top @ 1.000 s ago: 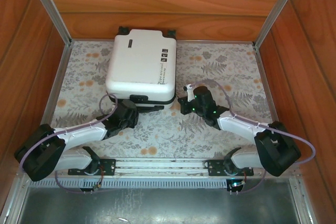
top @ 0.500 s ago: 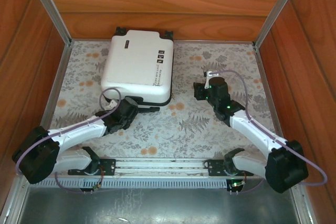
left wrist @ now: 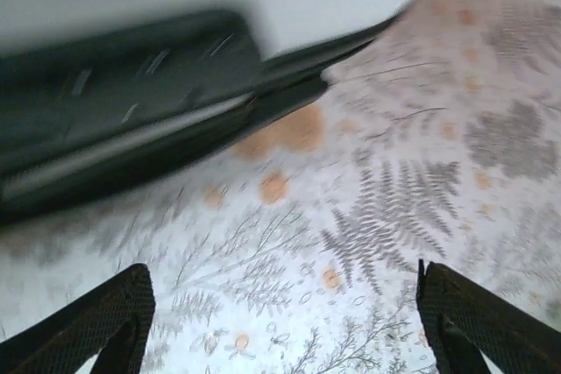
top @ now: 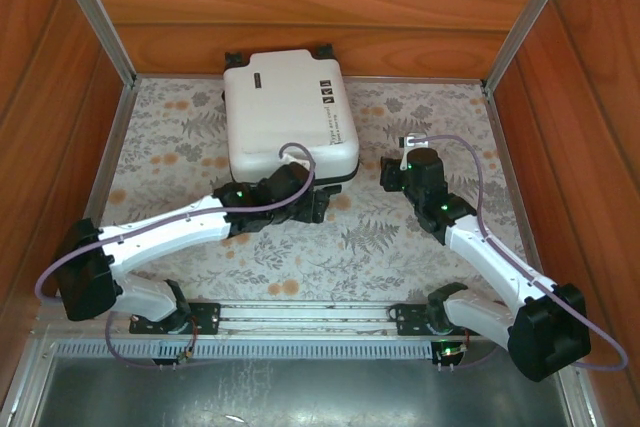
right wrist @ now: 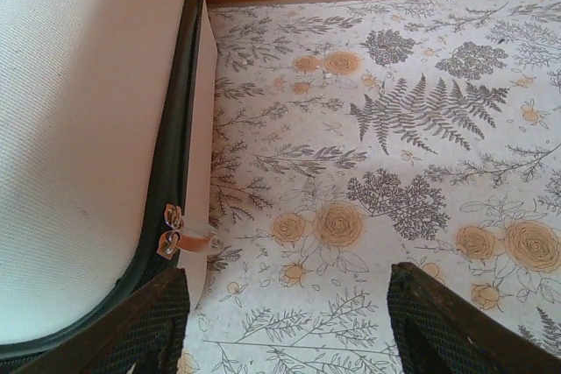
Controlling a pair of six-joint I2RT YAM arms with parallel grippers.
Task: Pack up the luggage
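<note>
Lying flat and closed, the luggage (top: 285,122) sits at the far middle-left of the floral table (top: 440,117). Its far end is against the wooden back wall and its long axis runs roughly near-to-far, slightly skewed.

The left gripper (top: 305,202) is at the case's near short edge, touching it or just short of it; which, I cannot tell. In the left wrist view its 2 fingers (left wrist: 114,321) are spread wide with nothing between them, and a blurred dark bar (left wrist: 123,102), probably the handle, lies ahead against the white shell.

The right gripper (top: 392,177) hangs just beside the near right corner, also spread wide and holding nothing. From its wrist view the shell's long side (right wrist: 88,129) lies to the left, with the zip pulls (right wrist: 171,238) at the corner just ahead of its left finger (right wrist: 149,321).

The left arm is nearer the case. However, the zip seems shut, and the right arm faces the pulls, so I judge opening would fall to it.
</note>
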